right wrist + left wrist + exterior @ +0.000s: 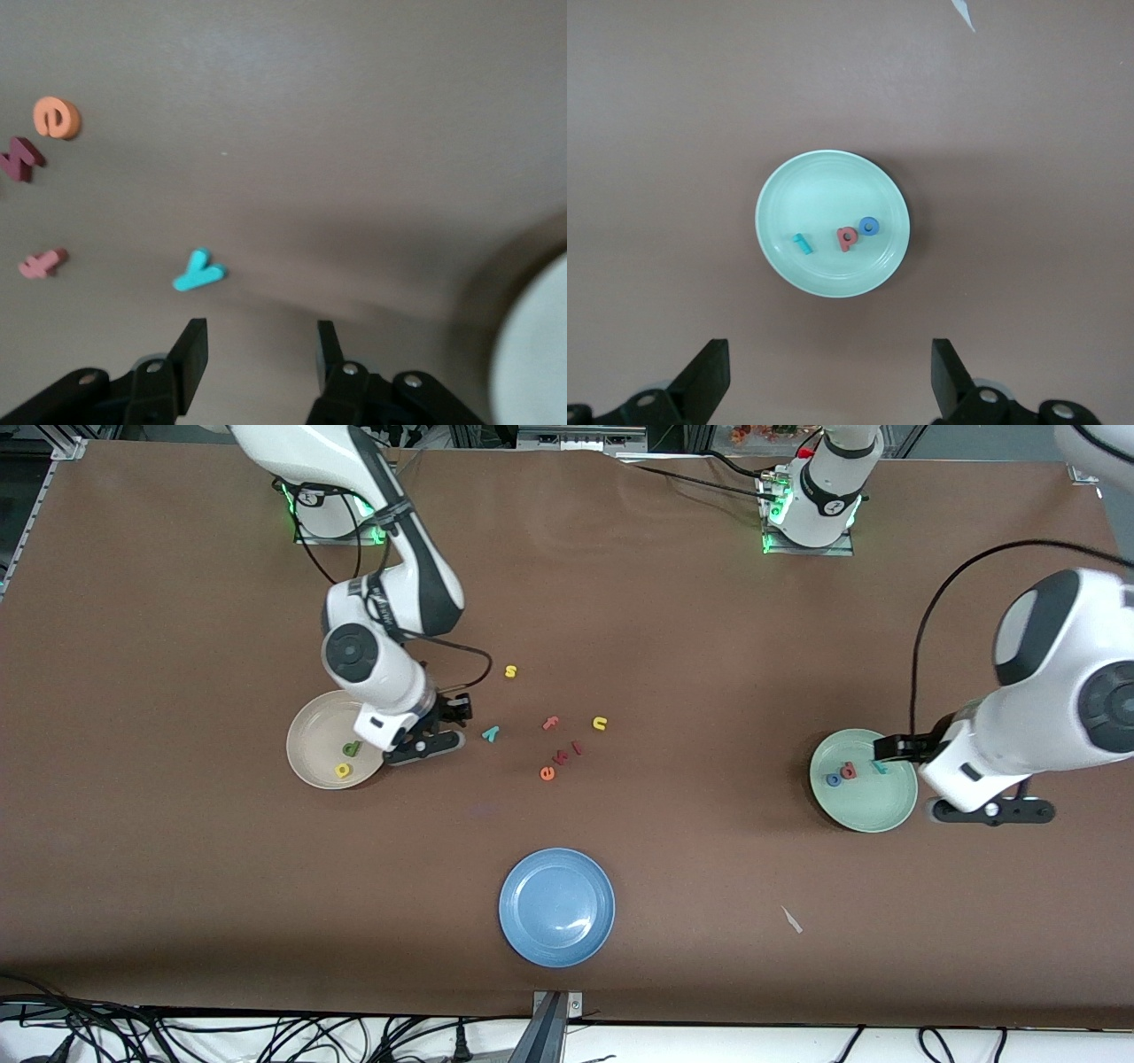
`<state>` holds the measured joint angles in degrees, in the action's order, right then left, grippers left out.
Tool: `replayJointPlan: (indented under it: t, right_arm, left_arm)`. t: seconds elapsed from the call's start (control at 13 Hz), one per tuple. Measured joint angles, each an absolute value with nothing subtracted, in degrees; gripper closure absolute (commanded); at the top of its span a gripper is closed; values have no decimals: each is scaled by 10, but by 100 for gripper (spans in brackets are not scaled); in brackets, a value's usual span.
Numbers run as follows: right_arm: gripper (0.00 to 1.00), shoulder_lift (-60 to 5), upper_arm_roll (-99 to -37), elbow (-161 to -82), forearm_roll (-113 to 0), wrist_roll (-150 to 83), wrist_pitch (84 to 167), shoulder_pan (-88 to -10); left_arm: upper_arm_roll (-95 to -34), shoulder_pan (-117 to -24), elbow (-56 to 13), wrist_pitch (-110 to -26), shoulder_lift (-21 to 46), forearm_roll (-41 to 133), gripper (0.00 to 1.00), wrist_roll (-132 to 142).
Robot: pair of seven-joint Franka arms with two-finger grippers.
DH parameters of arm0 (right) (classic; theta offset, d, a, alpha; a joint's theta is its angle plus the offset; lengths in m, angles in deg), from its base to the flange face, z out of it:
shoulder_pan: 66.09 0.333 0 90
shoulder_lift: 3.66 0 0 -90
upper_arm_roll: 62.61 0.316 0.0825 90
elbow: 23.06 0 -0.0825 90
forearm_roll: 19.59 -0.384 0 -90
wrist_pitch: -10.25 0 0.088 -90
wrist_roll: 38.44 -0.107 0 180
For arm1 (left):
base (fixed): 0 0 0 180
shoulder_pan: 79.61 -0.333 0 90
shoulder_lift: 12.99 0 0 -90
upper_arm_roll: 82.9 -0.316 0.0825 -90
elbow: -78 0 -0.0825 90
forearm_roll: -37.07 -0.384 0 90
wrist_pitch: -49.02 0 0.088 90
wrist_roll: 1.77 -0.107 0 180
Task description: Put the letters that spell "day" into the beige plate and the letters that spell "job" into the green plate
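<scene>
**Teal "y" is one of the letters still out**

Beige plate (312, 737), toward the right arm's end, holds the green "d" (352, 750) and yellow "a" (343, 771). Right gripper (440, 729) sits low beside its rim, jaws partly open and empty. Teal "y" (198, 271) lies on the table just ahead of them, so the next move calls for a short reach, a pinch and a carry to that plate. Green plate (780, 257) already holds "j" (803, 243), "b" (847, 237) and "o" (870, 227); the left gripper (831, 376) hangs over it, wide open, empty. No brand or label is readable.
</scene>
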<state>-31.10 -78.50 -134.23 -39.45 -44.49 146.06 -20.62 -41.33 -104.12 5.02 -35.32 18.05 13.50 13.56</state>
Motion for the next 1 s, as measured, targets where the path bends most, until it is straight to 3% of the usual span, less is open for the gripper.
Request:
replayJointPlan:
  t: [0.62, 1.0]
  right_arm:
    - [39, -378, -785, -1343, -395, -558, 1564, -140]
    - [39, -387, -787, -1343, -395, -560, 1573, -136]
  left_arm:
    - [-411, -1029, 86, -349, 188, 157, 0, 127]
    - [-407, -1023, 93, -354, 188, 160, 0, 127]
